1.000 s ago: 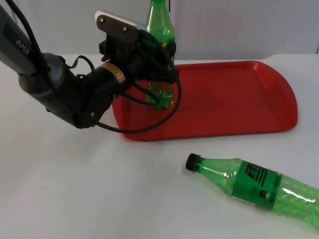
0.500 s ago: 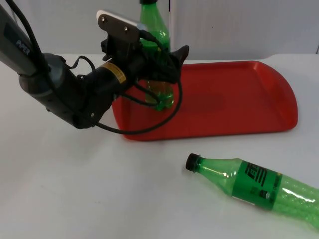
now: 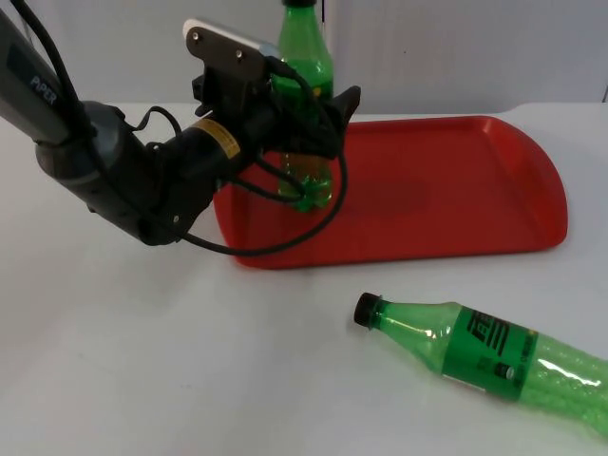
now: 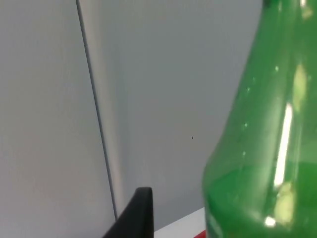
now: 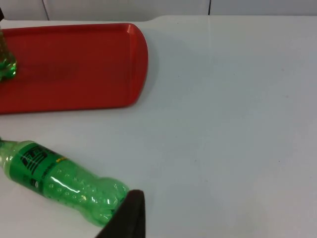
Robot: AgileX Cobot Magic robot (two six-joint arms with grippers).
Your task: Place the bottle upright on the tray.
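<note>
One bottle (image 3: 306, 104) stood upright on the tray (image 3: 446, 190) at upper centre, the left gripper (image 3: 323, 119) spread apart around it. A careless withdrawal could topple it. A second bottle (image 3: 484, 356) lay lower right.

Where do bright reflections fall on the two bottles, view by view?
Top view: white glints streak the lying bottle on the table. Left wrist view: a long streak runs down the standing bottle. Right wrist view: small sparkles dot the lying bottle's dimpled end.

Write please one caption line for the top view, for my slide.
Left gripper open around an upright green bottle on the red tray; a second bottle lies on the table.
</note>
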